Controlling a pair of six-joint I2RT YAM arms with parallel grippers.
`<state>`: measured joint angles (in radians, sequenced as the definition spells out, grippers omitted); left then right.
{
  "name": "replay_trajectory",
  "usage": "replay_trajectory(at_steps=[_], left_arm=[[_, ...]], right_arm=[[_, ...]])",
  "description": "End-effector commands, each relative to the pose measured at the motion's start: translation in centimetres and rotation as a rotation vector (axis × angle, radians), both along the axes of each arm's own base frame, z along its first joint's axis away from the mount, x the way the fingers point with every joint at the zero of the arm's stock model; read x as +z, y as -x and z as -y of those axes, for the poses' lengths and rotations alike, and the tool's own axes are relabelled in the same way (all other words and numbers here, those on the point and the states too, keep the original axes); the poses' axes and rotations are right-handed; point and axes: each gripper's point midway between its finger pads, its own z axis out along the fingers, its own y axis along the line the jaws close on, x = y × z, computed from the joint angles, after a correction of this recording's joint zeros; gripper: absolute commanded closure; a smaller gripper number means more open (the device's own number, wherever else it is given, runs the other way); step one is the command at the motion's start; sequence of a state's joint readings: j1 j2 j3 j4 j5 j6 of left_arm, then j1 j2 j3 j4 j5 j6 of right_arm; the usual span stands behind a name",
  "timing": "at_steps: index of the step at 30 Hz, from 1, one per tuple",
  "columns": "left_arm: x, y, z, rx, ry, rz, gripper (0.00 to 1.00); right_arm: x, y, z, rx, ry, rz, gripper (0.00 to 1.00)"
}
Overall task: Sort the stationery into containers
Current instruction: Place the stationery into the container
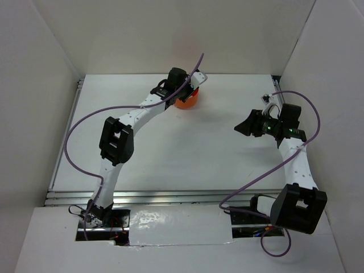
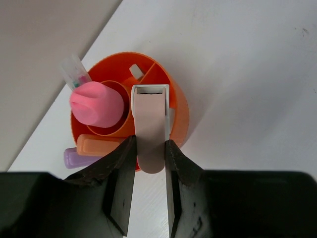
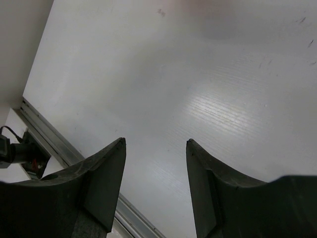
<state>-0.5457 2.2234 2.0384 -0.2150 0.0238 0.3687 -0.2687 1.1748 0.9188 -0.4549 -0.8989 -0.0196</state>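
- top external view: the orange tub [image 1: 189, 101] stands on the white table [image 1: 199, 159] near the far edge, about at the centre. only part of its rim shows; the wrist of the left arm [image 1: 139, 111] covers the rest.
- top external view: the left arm is stretched forward and to the right, with its wrist over the tub. the right arm [image 1: 296, 165] is bent at the right side, well apart from the tub. the right gripper [image 1: 240, 129] points left above bare table.
- left wrist view: this view shows the inside of the tub, which the top view hides. the tub is round, with inner dividers and a central ring.
- left wrist view: a pink glue-stick [image 2: 96, 104] stands in the ring. a small white eraser [image 2: 134, 70] lies in a far compartment, and a clear-capped pen [image 2: 74, 72] leans out at the far left.
- left wrist view: an orange marker [image 2: 99, 145] and a purple pen [image 2: 74, 157] sit at the near-left side. whether the purple pen is inside the rim cannot be told.
- left wrist view: the left gripper [image 2: 150, 145] is narrowly parted and clamped on a beige eraser [image 2: 150, 114], with both fingers against its sides. the eraser's white-edged far end is over the tub, just right of the ring. contact with the tub cannot be told.
- right wrist view: the right gripper's fingers stand well apart with nothing between them. below them are bare table and a metal rail [image 3: 64, 154] at the lower left.
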Motion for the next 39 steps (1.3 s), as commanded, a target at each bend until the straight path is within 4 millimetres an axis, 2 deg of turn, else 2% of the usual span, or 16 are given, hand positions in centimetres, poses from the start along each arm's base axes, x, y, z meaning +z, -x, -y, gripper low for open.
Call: replay_trajectory(at_steps=[1,8,25,27,28,31,32,34,36,37,39], left_arm=[[1.9,-1.5,1.0,-0.016,0.039,0.083,1.0],[0.6,-2.3,1.1,-0.01,0.038,0.076,1.0],[-0.7,-3.0,0.8,0.009,0.028,0.062,1.0],[-0.6,-3.2,0.7,0.014,0.033,0.063,0.93],[-0.4,-3.3,0.6,0.02,0.037,0.065,0.86],[0.1,-3.5,0.5,0.036,0.048,0.074,0.71],[0.8,-3.6,0.6,0.04,0.06,0.088,0.6],[2.0,-3.6,0.6,0.046,0.085,0.101,0.46],[3.6,-3.6,0.7,0.05,0.111,0.118,0.41],[4.6,-3.6,0.8,0.049,0.123,0.131,0.34],[5.5,-3.4,0.9,0.048,0.127,0.135,0.31]], right_arm=[[0.5,-0.2,0.1,0.009,-0.013,0.039,0.42],[0.3,-0.3,0.3,0.003,-0.025,0.032,0.42],[0.1,-0.3,0.6,0.006,-0.053,0.024,0.42],[0.2,-0.3,0.5,-0.004,-0.07,0.009,0.42],[0.1,-0.3,0.5,-0.004,-0.072,0.008,0.42],[0.1,-0.2,0.5,-0.004,-0.077,0.005,0.41],[0.1,-0.2,0.4,-0.004,-0.076,0.007,0.41],[0.0,-0.2,0.4,-0.005,-0.077,0.007,0.41],[0.1,-0.1,0.4,-0.003,-0.081,0.006,0.41],[0.1,-0.1,0.4,-0.004,-0.082,0.007,0.41],[0.3,-0.1,0.3,-0.003,-0.084,0.012,0.41]])
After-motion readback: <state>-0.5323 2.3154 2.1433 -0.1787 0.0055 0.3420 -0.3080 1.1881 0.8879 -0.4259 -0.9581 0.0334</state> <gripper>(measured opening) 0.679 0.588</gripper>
